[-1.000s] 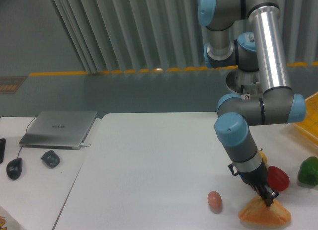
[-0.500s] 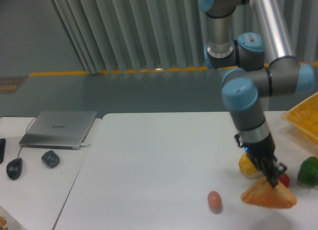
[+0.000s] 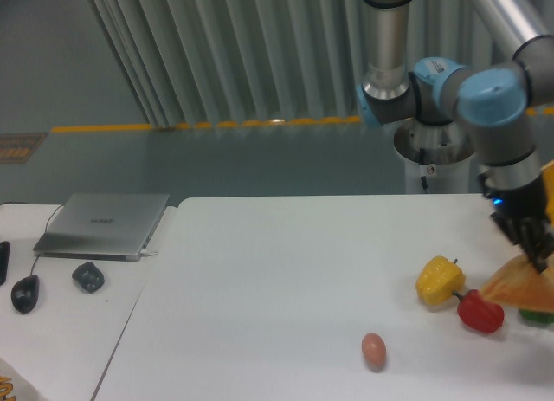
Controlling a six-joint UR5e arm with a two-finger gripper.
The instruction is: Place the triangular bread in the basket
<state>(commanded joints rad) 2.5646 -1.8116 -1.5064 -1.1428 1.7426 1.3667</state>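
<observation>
Golden-orange and browned at the crust, the bread (image 3: 522,288) hangs at the right edge of your view, pinched at its upper tip by the gripper (image 3: 540,257), whose fingers are clamped on it. It is lifted off the table (image 3: 286,280) and sits in front of the green pepper (image 3: 538,315), hiding most of it. Just left of the bread you see the red pepper (image 3: 480,311), and beside that, up and to the left, the yellow pepper (image 3: 441,280); the two peppers look to be touching. The egg (image 3: 373,349) lies well apart from them, nearer the front edge. Of the basket (image 3: 550,171) you get only a sliver of yellow at the right border, behind the arm (image 3: 502,115). On the grey side table to your left are a closed laptop (image 3: 104,223), a mouse (image 3: 25,293) and a small dark object (image 3: 87,276).
</observation>
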